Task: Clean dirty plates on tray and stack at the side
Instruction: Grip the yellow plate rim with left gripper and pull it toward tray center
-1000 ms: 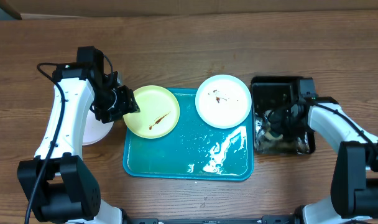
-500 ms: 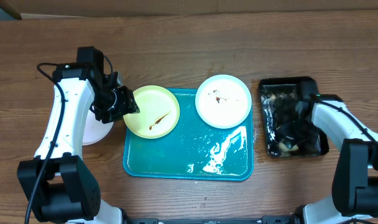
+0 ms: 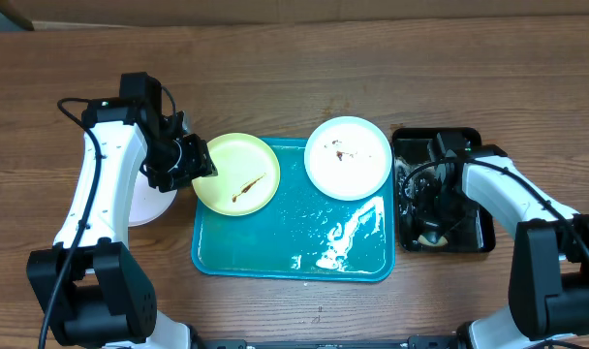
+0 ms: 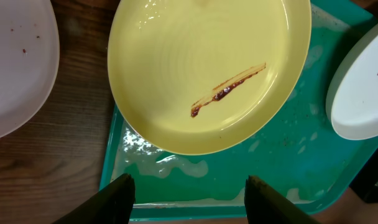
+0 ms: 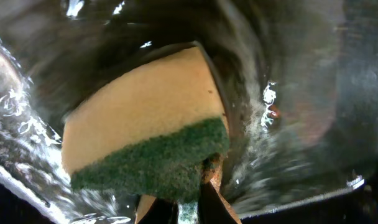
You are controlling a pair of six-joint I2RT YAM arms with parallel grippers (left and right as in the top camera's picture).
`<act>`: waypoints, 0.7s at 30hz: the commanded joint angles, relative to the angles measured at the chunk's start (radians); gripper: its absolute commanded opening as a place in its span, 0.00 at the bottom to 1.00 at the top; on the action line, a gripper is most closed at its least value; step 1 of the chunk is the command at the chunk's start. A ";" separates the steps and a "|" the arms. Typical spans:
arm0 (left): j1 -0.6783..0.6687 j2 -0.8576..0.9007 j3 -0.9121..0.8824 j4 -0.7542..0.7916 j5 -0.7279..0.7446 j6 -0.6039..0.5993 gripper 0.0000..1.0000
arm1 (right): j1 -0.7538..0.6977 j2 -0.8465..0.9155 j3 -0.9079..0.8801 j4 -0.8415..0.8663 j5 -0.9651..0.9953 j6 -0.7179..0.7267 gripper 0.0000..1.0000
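A pale yellow-green plate [image 3: 238, 173] with a brown smear lies on the far left corner of the teal tray [image 3: 294, 242], overhanging its rim. A white plate [image 3: 348, 157] with brown specks sits on the tray's far right corner. Another white plate [image 3: 139, 202] lies on the table left of the tray, partly under my left arm. My left gripper [image 3: 200, 160] is open and empty at the yellow-green plate's left edge; its wrist view shows that plate [image 4: 207, 68] above the spread fingers [image 4: 189, 193]. My right gripper [image 5: 179, 202] is shut on a yellow and green sponge [image 5: 145, 124] inside the tub.
A black rectangular tub [image 3: 469, 141] holding water stands on the table right of the tray, with my right arm reaching into it. The tray's near half is wet with foam streaks [image 3: 348, 233]. Bare wooden table [image 3: 294, 68] lies beyond the tray.
The black tub slid right and tilted, then came back left beside the tray, as my right gripper moved the sponge about in it. The left arm and the plates have not moved.
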 commanded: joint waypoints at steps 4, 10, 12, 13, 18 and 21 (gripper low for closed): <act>-0.005 -0.016 0.017 0.000 0.000 0.024 0.59 | -0.059 0.018 -0.002 0.040 0.068 0.034 0.04; -0.005 -0.016 0.017 -0.002 -0.003 0.037 0.60 | -0.061 0.015 0.089 0.006 0.053 -0.008 0.04; -0.005 -0.016 0.017 -0.003 -0.003 0.038 0.60 | -0.061 0.006 0.130 -0.011 0.043 -0.007 0.04; -0.005 -0.016 0.017 -0.003 -0.003 0.039 0.60 | -0.061 -0.002 0.154 -0.018 0.031 -0.008 0.04; -0.005 -0.016 0.017 -0.001 -0.050 0.049 0.63 | -0.061 -0.062 0.208 -0.028 -0.019 -0.007 0.04; -0.010 -0.013 0.016 0.006 -0.127 0.070 0.68 | -0.061 -0.107 0.208 -0.026 -0.023 -0.009 0.04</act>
